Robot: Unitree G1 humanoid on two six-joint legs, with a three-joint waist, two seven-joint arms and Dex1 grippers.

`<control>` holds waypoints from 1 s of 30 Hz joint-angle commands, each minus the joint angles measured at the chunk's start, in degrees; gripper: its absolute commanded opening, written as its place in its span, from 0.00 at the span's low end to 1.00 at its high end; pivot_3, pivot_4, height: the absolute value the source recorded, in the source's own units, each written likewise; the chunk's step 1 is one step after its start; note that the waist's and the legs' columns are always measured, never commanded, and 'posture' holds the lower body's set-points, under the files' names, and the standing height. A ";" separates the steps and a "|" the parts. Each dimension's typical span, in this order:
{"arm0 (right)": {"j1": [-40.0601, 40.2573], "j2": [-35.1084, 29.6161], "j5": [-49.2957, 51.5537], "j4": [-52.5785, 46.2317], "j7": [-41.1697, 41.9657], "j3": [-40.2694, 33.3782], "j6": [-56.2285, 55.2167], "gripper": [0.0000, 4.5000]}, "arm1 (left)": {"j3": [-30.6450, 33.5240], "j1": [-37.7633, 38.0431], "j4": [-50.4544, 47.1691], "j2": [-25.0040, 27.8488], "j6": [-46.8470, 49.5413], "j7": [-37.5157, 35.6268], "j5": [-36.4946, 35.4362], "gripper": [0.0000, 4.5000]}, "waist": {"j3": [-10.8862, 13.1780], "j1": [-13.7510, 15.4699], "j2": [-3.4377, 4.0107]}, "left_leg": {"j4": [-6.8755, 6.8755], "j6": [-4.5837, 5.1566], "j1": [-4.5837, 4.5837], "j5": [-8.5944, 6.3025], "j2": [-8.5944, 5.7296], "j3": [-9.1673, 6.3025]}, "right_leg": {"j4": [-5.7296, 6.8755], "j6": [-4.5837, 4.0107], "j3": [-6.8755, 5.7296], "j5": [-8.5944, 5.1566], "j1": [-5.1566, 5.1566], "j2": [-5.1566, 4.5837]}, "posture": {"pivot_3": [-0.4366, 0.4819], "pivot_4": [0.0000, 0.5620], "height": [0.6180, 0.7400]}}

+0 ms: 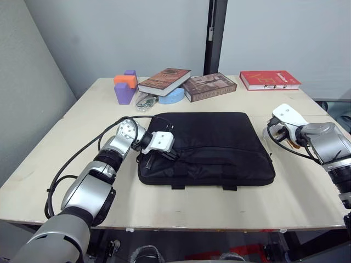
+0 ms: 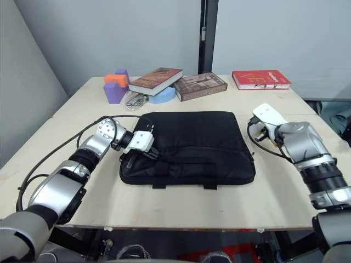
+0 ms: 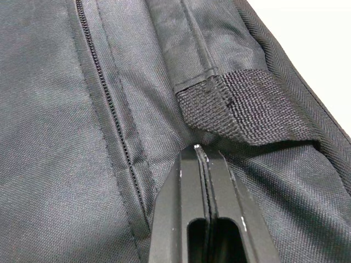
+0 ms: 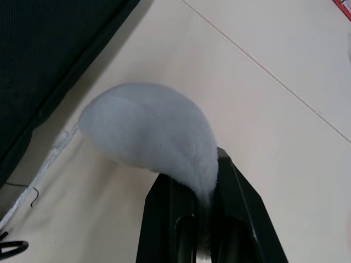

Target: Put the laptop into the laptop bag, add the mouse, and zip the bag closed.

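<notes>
Left eye view first, sweeping from the left: the left end effector [image 1: 164, 154] is down at the left end of the bag [image 1: 211, 145], fingers pressed together on black fabric by the zip [image 3: 104, 109], next to a strap handle [image 3: 241, 104]. Whether it has hold of the zip pull itself, I cannot tell. The bag lies flat in the middle of the tabletop [image 1: 307, 189], looking full and even. The laptop I can't point to anywhere on the tabletop, so my guess is it's already inside.

Behind the bag, a row across the back: purple and orange blocks [image 1: 125, 86], a blue piece [image 1: 173, 96], two books [image 1: 189, 83] and, well off to the right, a red book [image 1: 270, 80].

Over to the right: the right end effector [image 4: 205, 200] hovers just beside the bag's right edge, clenched on a soft pale-grey plush thing with a cord [image 4: 38, 170] trailing off it. That could be the mouse, but the frames don't settle it.

So, by my read: laptop step likely done, mouse not yet in, and the zipping looks unfinished while something is left to go in.
</notes>
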 commanded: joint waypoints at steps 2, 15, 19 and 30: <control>-2.97 1.66 1.49 -0.76 -1.54 -4.62 2.13 0.01 | -5.31 5.61 4.07 0.60 2.05 -0.92 6.21 0.00 | 0.00 0.04 0.01 | -0.02 0.00 0.00 0.00 0.00 0.02 | -0.01 0.00 0.00 0.00 -0.01 0.00 | 0.48 0.27 0.92; -1.79 3.25 4.88 -1.82 -2.31 -8.32 7.39 0.01 | -5.76 6.69 2.89 0.82 2.15 -1.29 6.22 0.00 | -0.02 0.02 0.03 | -0.14 -0.01 0.01 0.00 0.00 0.10 | -0.03 0.17 0.05 -0.10 -0.07 0.00 | 0.48 0.27 0.92; 2.13 2.21 7.19 -4.97 1.03 -8.12 8.89 0.01 | -5.14 6.31 2.67 0.46 3.10 -1.20 5.45 0.00 | -0.02 0.19 0.04 | -0.21 -0.02 0.01 0.00 0.00 0.10 | -0.09 0.12 0.04 -0.08 -0.05 0.00 | 0.48 0.27 0.92; 6.83 -3.91 13.72 -9.70 8.57 -12.88 9.92 0.92 | 0.71 5.33 -6.70 0.65 17.66 -4.79 -6.18 0.00 | 0.34 0.60 0.09 | -0.25 -0.03 -0.21 -0.01 0.01 0.16 | -0.10 0.04 0.05 -0.02 -0.37 0.00 | 0.48 0.27 0.92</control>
